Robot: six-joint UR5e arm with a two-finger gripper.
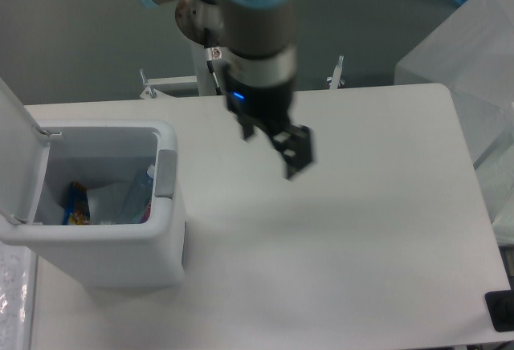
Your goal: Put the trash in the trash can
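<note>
The gripper (pixel 277 145) hangs over the middle of the white table (pixel 345 229), a little toward the far edge, well to the right of the trash can (pixel 104 254). It is blurred; one dark finger (pixel 295 151) stands out clearly on the right and another shows faintly on the left, with bare table visible between them. The jaws stand apart and hold nothing.

The trash can sits at the table's left edge, near the far left corner. It is a white rectangular bin with rounded corners, and its hinged lid (pixel 16 153) stands raised on the left side. A grey latch tab (pixel 165 175) sits on the rim at the right wall.

Inside the can, the crushed clear water bottle (pixel 138 197) leans against the right wall, just below the latch tab, its blue cap uppermost. Beside it, toward the middle of the can, lies a pale crumpled wrapper (pixel 104 204). A blue and yellow snack packet (pixel 75 205) rests against the left part of the interior.

At the table's near right corner, a small dark object (pixel 502 311) is cut off by the frame.
</note>
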